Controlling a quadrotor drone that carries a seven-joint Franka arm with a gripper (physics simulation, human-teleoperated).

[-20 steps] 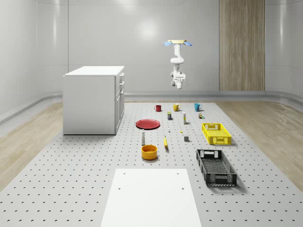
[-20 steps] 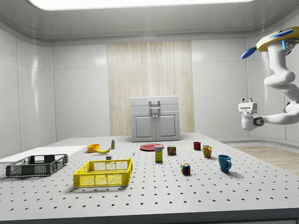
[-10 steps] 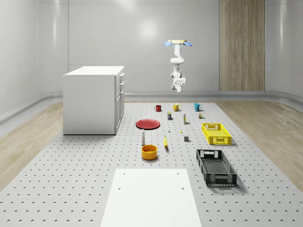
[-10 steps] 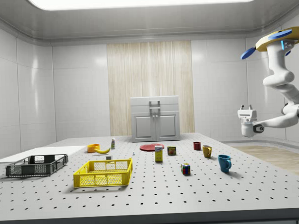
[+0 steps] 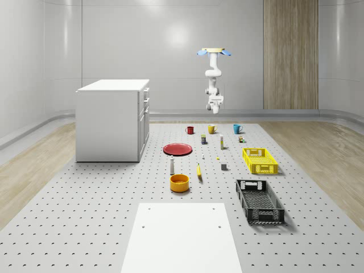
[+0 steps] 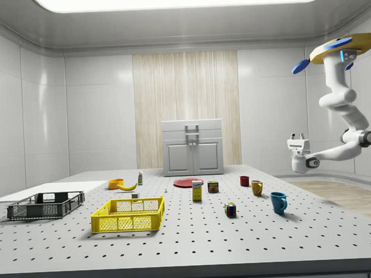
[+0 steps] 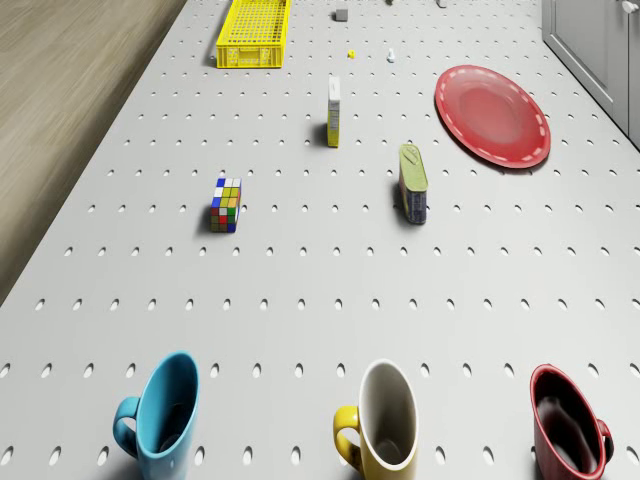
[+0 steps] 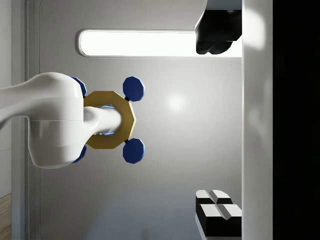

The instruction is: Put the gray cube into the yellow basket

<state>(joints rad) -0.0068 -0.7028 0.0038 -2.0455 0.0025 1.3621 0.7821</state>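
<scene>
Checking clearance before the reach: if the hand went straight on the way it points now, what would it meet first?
The hand points upward, fingers toward the ceiling light. Nothing lies between; the drone, hovering beyond the mugs, seems off that line.

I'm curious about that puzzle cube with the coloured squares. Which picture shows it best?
The drone view: the puzzle cube stands large there, its coloured squares plain. In the side view it is a small block near the blue mug; in the whole-scene view it is a mere speck.

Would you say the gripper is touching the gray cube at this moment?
Apart. In the side view the gripper hangs in the air beyond the table's far-right end, under the hovering drone; the whole-scene view shows the gray cube resting on the table beside the yellow basket.
</scene>
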